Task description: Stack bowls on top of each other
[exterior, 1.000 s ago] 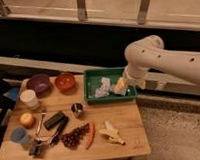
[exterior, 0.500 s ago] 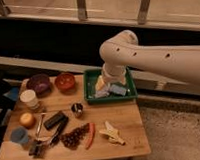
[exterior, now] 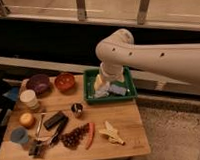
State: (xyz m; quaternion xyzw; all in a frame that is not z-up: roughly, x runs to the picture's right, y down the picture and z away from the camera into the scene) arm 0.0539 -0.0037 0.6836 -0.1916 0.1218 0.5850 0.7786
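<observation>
The dark purple bowl (exterior: 38,83) and the orange-red bowl (exterior: 64,81) sit side by side, upright and apart, at the back left of the wooden table (exterior: 130,118). My white arm reaches in from the right and bends down over the green tray (exterior: 87,90). The gripper (exterior: 103,87) hangs over the tray's middle, to the right of the orange-red bowl and clear of both bowls.
The tray holds a whitish item and a pale blue item (exterior: 116,89). Also on the table: a white cup (exterior: 29,99), a metal cup (exterior: 77,110), an orange fruit (exterior: 26,119), a blue cup (exterior: 19,135), grapes (exterior: 73,138), a red chili (exterior: 91,135) and a banana (exterior: 111,133).
My arm has swung left, from the tray's right side to over its middle, nearer the orange-red bowl. The bowls have not moved.
</observation>
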